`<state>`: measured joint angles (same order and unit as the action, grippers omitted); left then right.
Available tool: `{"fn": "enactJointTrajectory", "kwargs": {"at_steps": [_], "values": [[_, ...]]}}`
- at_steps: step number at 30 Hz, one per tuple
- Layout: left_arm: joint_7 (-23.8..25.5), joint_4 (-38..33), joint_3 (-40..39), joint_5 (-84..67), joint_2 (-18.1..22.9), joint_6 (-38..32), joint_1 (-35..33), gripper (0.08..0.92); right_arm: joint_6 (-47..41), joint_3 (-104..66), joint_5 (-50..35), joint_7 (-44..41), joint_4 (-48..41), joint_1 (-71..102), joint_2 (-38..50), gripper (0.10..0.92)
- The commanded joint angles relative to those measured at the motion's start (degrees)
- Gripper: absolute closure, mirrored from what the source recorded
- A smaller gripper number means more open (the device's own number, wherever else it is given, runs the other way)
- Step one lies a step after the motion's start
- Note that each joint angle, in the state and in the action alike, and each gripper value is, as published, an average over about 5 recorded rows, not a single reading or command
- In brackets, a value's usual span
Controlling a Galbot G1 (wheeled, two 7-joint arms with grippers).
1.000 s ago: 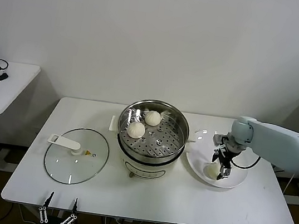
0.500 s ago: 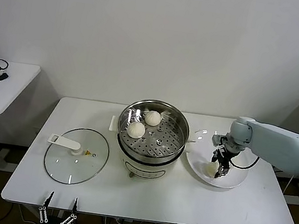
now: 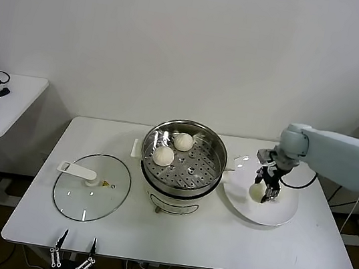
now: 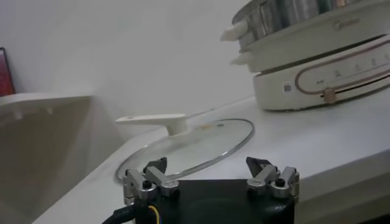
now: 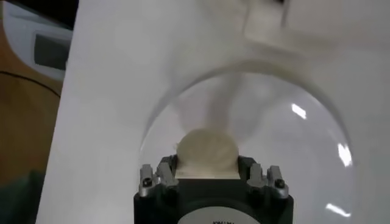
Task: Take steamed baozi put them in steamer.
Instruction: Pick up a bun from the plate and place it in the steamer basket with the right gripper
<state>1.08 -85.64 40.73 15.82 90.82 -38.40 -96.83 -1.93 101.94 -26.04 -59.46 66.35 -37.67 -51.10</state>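
Head view, nearest first: the left gripper (image 3: pixel 70 259) is parked below the table's (image 3: pixel 217 242) front edge with its fingers apart and nothing between them, and in its own wrist view the lid (image 4: pixel 195 137) is seen lying just ahead of it. Further in, the lid (image 3: pixel 91 194) rests flat to the left of the steamer (image 3: pixel 183 165), which stands mid-table with two baozi (image 3: pixel 164 155) already on its tray, one touching or nearly touching the other at the back-left. To the right, the plate (image 3: pixel 276 213) lies just beside the steamer, and the right gripper (image 3: pixel 268 190) is seen above it, clamped on a third baozi (image 3: pixel 257 191). In the right wrist view that baozi (image 5: pixel 206 151) is held between the fingers (image 5: pixel 159 176), apparently lifted off the plate (image 5: pixel 292 158), though contact cannot be ruled out. No fourth baozi is seen.

The step in hand is judged to be the lift and carry to the steamer. For it to go well, the squeeze is best kept light, since soft dough is likely to dent or tear. The bun should be raised clear of the steamer's rim before it is moved across, then lowered over the bare front-right part of the tray, away from the two buns already placed, and released only once it is resting on the tray
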Motion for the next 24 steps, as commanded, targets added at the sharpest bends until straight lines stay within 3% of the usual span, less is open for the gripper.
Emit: {"fn": "enactJointTrajectory", "kwargs": {"at_steps": [1, 10, 18, 24], "values": [[0.06, 0.16, -0.42, 0.53, -0.03, 0.01, 0.16, 0.177, 9.73, 8.28, -0.7, -2.22, 10.37, -19.61, -2.72, 0.381], [0.02, -0.4, -0.59, 0.71, 0.09, -0.08, 0.09, 0.177, 18.72, 8.2, 1.62, -0.7, 21.84, -29.7, -8.3, 0.373], [-0.09, -0.83, -0.48, 0.62, 0.28, -0.4, -0.23, 0.177, 27.44, -0.87, 14.29, 3.51, 21.46, -23.65, -13.67, 0.372], [-0.16, -1.13, -0.31, 0.49, 0.42, -0.55, -0.51, 0.177, 28.82, -5.37, 19.88, 5.92, 19.75, -16.58, -17.31, 0.372]]}}
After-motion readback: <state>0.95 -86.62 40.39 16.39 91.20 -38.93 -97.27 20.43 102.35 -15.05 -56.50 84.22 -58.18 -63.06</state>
